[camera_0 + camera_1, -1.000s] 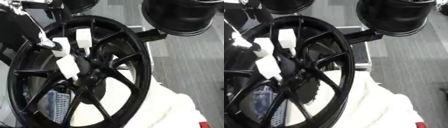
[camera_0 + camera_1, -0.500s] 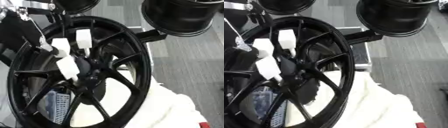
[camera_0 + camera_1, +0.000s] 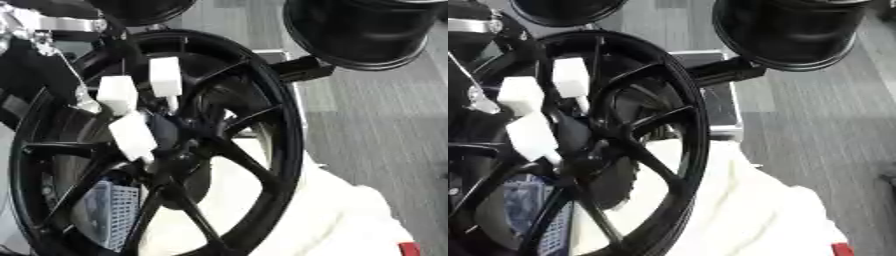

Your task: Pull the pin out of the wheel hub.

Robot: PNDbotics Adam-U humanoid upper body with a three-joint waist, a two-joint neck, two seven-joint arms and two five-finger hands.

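A large black spoked wheel (image 3: pixel 282 125) stands tilted on a white cloth, its hub (image 3: pixel 188 150) near the picture's middle. Three white block-headed pins stick out around the hub on thin stems: an upper one (image 3: pixel 164 75), a middle one (image 3: pixel 116 93) and a lower one (image 3: pixel 131 135). My left arm (image 3: pixel 48 65), black with silver joints, reaches in from the upper left. Its left hand (image 3: pixel 476 97) lies right beside the middle pin, dark against the dark rim, so I cannot make out its grip. The right hand shows in no view.
The white cloth (image 3: pixel 337 215) spreads under and to the right of the wheel. Another black wheel (image 3: pixel 363 30) sits at the top right, a third (image 3: pixel 140 7) at the top edge. A blue-grey mesh object (image 3: pixel 109 212) shows behind the spokes. Grey floor (image 3: pixel 376 125) lies on the right.
My left arm has slid a little down and to the left, away from the middle pin. The three white pins stay where they were.
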